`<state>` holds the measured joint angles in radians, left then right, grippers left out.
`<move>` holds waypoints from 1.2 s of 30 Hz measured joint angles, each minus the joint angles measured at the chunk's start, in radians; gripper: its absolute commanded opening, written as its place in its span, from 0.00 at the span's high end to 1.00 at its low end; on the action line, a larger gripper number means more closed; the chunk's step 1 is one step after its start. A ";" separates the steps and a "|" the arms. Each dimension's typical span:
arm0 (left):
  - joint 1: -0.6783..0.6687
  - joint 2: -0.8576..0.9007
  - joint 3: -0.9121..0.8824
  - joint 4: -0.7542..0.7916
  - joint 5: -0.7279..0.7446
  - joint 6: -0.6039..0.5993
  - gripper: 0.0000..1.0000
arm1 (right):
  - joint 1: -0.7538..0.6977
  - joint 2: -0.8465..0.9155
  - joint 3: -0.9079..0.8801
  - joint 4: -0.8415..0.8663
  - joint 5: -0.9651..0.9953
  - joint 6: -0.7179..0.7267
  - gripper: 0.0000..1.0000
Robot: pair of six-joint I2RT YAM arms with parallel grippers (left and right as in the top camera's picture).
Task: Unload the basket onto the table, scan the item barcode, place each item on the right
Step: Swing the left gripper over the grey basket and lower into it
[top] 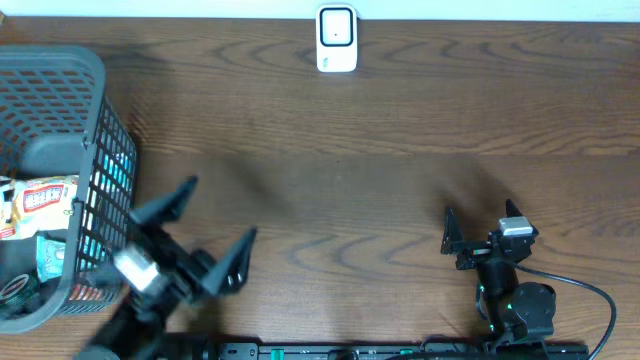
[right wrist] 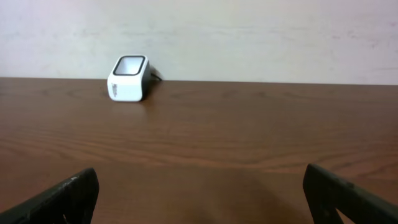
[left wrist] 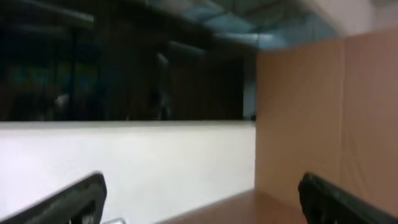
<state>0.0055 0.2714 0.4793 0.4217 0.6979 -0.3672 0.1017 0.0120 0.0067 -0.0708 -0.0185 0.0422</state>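
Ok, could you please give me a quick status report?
Left gripper open, empty; right gripper open, empty. Items in basket. Scanner unobstructed.

The worktop [top: 400, 150] is dark brown with wavy wood grain. At top centre, the scanner [top: 337, 40] is white with a black-framed window. At left, the basket [top: 60, 80] is grey mesh, and its packets [top: 45, 195] are red, cream and teal. The left gripper [top: 221, 207] and right gripper [top: 480, 212] are black.

Left pincer high above basket wall [top: 100, 190]; tabletop [top: 380, 150] open up to scanner [top: 337, 40].
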 measured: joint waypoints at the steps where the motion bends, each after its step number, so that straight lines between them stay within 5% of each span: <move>1: 0.000 0.058 0.078 -0.076 0.001 0.005 0.02 | 0.000 0.000 0.000 0.000 0.000 0.000 0.01; 11: 0.000 0.731 0.871 -1.164 -0.034 0.323 0.03 | 0.000 0.000 0.000 -0.001 0.000 0.000 0.01; 18: 0.000 1.091 1.346 -1.625 -0.346 0.483 0.02 | 0.000 0.000 0.000 0.000 0.000 0.000 0.01; 27: 0.040 1.213 1.565 -1.665 -0.653 0.534 0.02 | 0.000 0.000 0.000 0.000 0.000 0.000 0.01; 36: 0.323 1.223 1.566 -1.566 -0.814 0.548 0.02 | 0.000 0.000 0.000 0.000 0.000 0.000 0.01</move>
<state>0.3283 1.4948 2.0449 -1.1442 -0.1162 0.1810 0.1017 0.0120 0.0067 -0.0708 -0.0185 0.0422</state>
